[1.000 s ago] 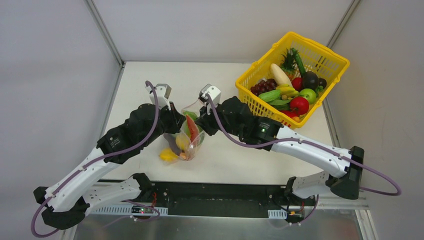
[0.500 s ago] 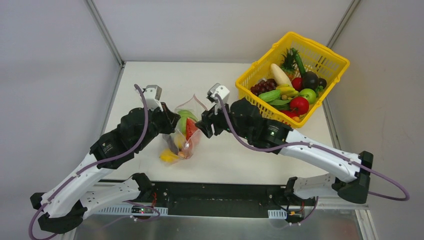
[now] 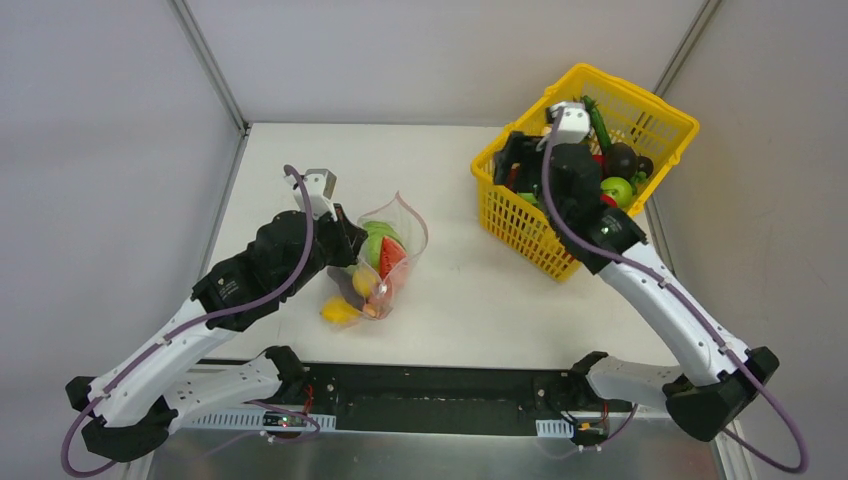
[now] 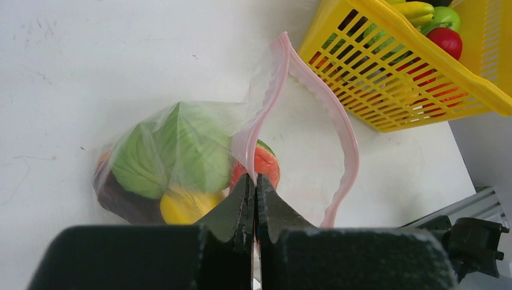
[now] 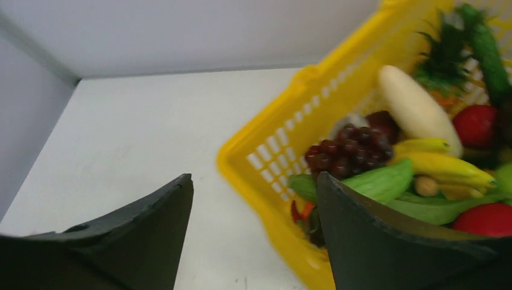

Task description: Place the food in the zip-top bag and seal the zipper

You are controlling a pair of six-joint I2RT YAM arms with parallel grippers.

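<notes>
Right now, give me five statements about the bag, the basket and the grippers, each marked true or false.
The left gripper is shut on the zipper. True.
The zip-top bag is sealed. False: its mouth gapes open.
The right gripper holds a banana. False: it is open and empty.
A green cabbage is inside the bag. True.
The grape bunch lies on the table. False: it is in the yellow basket.

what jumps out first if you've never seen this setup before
The bright yellow basket heaped with toy food at the far right of the table grabs the eye first, with the open right gripper poised over it. Next is the clear bag at centre-left, holding a few pieces, its mouth gaping while the left gripper pinches its pink zipper.
</notes>
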